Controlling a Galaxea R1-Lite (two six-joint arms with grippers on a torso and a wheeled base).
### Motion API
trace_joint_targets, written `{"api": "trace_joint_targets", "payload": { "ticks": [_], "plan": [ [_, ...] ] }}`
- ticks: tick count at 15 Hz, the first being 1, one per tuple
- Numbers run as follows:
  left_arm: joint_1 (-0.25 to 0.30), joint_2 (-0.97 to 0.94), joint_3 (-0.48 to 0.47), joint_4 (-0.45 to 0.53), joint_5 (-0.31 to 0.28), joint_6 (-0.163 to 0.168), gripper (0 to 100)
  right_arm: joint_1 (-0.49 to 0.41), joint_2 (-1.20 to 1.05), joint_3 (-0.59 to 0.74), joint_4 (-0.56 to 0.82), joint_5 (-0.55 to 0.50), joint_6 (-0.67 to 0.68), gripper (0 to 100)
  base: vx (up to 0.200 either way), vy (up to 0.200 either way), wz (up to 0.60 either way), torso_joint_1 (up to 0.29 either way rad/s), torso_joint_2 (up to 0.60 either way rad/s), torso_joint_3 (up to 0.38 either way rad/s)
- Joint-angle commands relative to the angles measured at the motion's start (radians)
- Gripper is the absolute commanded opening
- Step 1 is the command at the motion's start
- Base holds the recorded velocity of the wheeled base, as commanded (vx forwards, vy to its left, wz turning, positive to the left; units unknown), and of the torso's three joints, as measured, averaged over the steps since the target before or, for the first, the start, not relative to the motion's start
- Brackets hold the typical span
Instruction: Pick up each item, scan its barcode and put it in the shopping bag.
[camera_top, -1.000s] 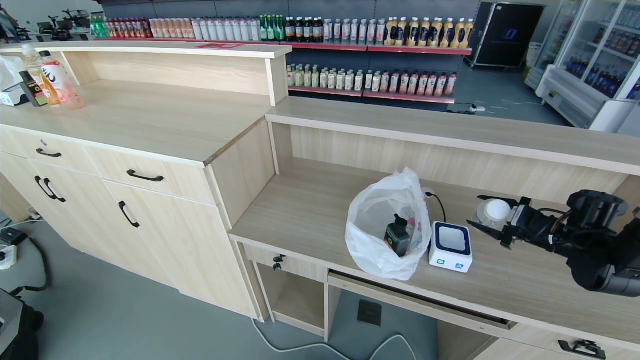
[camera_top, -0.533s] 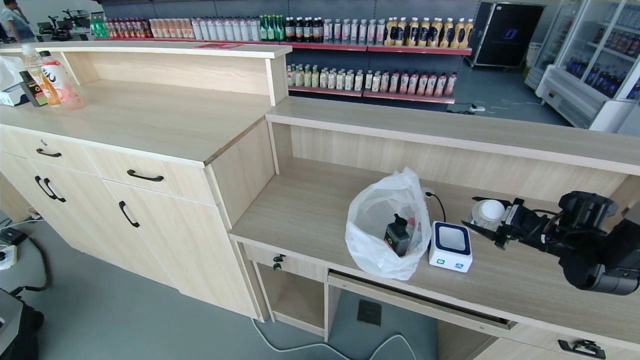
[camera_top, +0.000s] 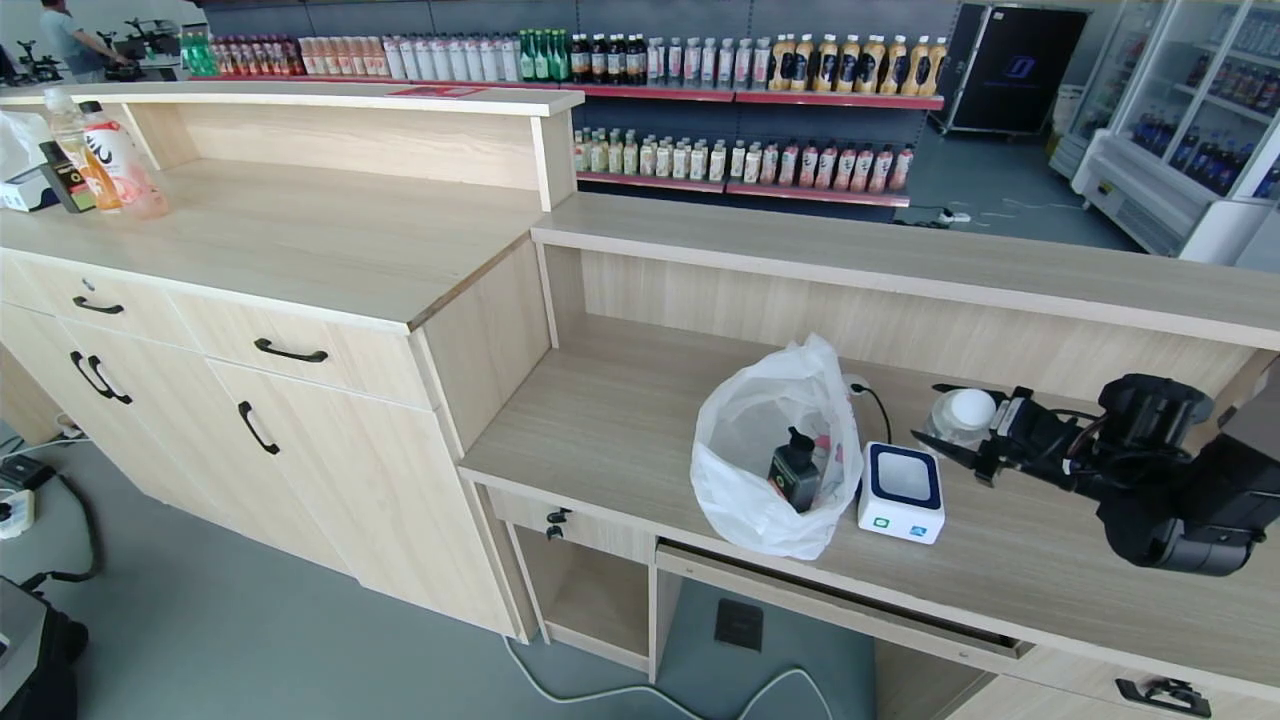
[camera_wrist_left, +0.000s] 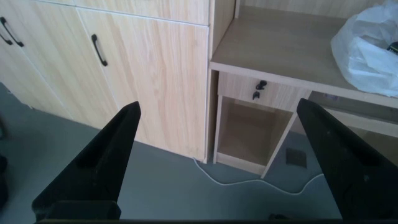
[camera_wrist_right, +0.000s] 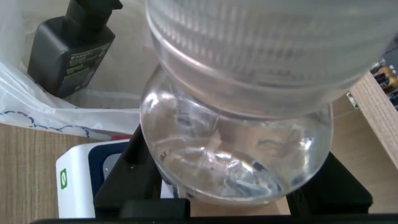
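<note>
Shopping bag (camera_top: 762, 440): white plastic, standing open on the desk (camera_top: 620, 420), with a dark pump bottle (camera_top: 795, 478) inside. Right gripper (camera_top: 945, 420) is clenched on a clear bottle (camera_top: 962, 412) (white cap) just beside the scanner (camera_top: 901, 492). Left gripper (camera_wrist_left: 219, 109) is spread wide, holding nothing.

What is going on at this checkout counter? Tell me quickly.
The right end effector grips a clear bottle with a white cap, holding it over the counter just beside the white scanner. The shopping bag stands open next to the scanner, with a dark bottle already inside. The left end effector is open and holds nothing, off to the side in front of the cabinets.
</note>
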Motion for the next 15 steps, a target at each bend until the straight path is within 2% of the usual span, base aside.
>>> {"api": "trace_joint_targets", "payload": {
  "ticks": [1, 5, 15],
  "plan": [
    [0.001, 0.0, 0.0, 0.0, 0.0, 0.0, 100, 0.016, 0.028, -0.019, -0.016, 0.0, 0.013, 0, 0.0, 0.0, 0.0, 0.0, 0.0, 0.0],
    [0.001, 0.0, 0.0, 0.0, 0.0, 0.0, 100, 0.048, 0.062, -0.041, -0.064, -0.003, 0.039, 0, 0.0, 0.0, 0.0, 0.0, 0.0, 0.0],
    [0.001, 0.0, 0.0, 0.0, 0.0, 0.0, 100, 0.045, 0.088, -0.064, -0.078, -0.005, 0.04, 0, 0.0, 0.0, 0.0, 0.0, 0.0, 0.0]
  ]
}}
